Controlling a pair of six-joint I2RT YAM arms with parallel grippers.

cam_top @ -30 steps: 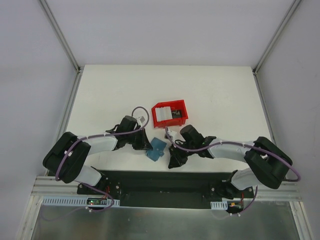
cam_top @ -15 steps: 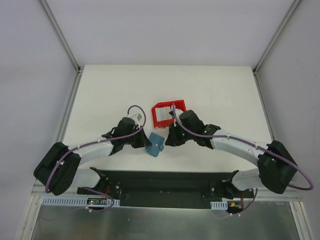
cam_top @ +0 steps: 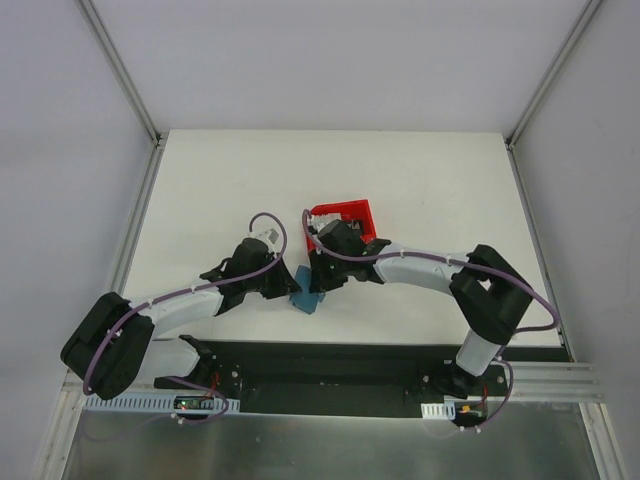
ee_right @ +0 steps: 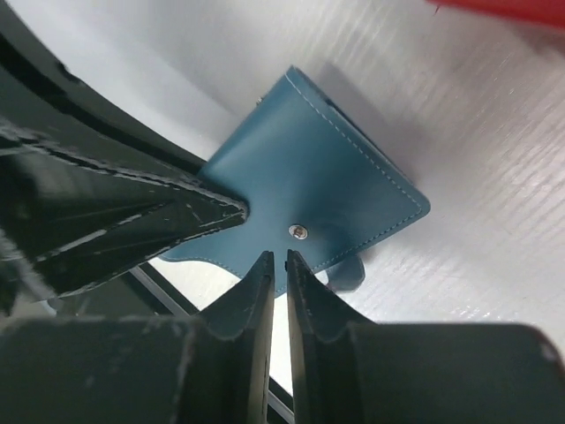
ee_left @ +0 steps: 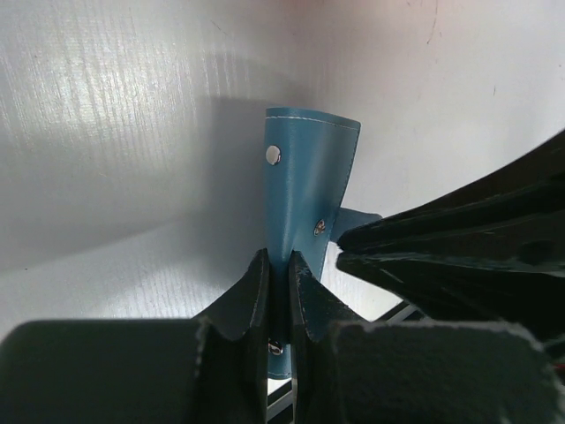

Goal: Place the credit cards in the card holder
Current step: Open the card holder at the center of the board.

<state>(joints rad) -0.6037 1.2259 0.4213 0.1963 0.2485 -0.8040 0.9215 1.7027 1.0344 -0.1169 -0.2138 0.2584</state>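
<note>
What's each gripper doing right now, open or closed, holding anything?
Left gripper: closed, pinching the card holder by its edge.
Right gripper: nearly closed at the card holder's edge; whether it grips it cannot be told.

- card holder [ee_right: 309, 177]: teal leather-like skin, smooth, low sheen, stitched rim
- snap [ee_right: 299, 231]: shiny metal
- table [ee_right: 494, 115]: white, matt, finely ribbed
- red bin [cam_top: 350, 209]: glossy plastic

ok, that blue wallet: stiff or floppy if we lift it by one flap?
Probably floppy: the wallet curls over at its far edge beyond where the left gripper pinches one flap. It looks thin and small, so likely light. Its face looks smooth with a slight sheen, so it may slip or twist in a narrow pinch.
</note>
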